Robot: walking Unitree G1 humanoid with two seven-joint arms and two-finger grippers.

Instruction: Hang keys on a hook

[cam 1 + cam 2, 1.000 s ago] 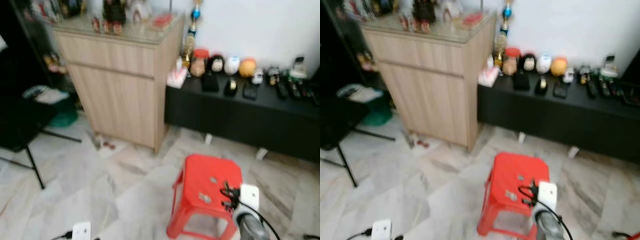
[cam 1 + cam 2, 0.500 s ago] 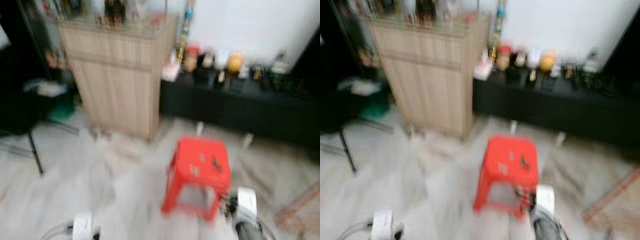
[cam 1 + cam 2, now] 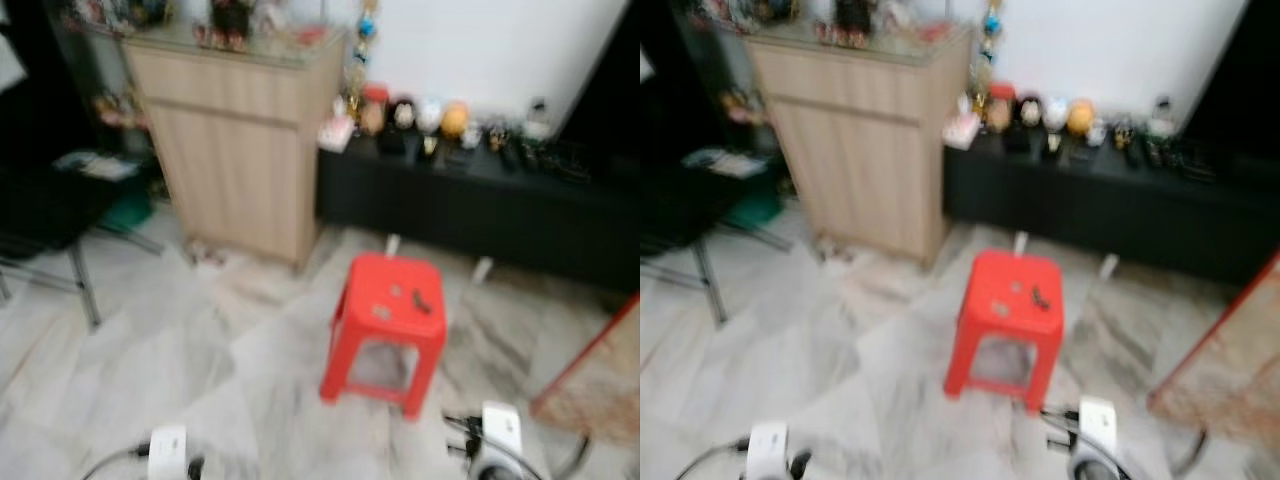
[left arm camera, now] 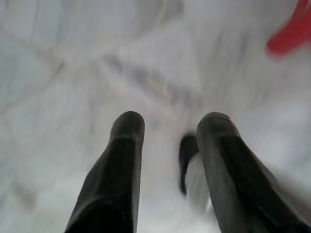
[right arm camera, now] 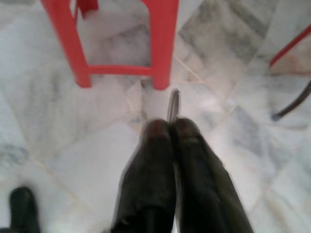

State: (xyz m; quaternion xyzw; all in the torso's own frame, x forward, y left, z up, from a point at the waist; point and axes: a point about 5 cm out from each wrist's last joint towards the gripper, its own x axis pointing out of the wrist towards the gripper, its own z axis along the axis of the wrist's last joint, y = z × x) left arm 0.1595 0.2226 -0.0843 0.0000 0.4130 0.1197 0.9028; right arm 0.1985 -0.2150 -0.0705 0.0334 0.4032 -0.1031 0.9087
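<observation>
Keys (image 5: pixel 173 104): thin metal ring pinched in my right end effector (image 5: pixel 171 127), long axis along the fingers, pointing toward red stool (image 3: pixel 385 310). Left end effector (image 4: pixel 167 121) wide, empty.

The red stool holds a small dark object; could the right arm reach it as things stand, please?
Probably not yet: the right end effector hangs in front of the red stool, a little above the height of the seat where the dark object lies, shut on a metal loop.
</observation>
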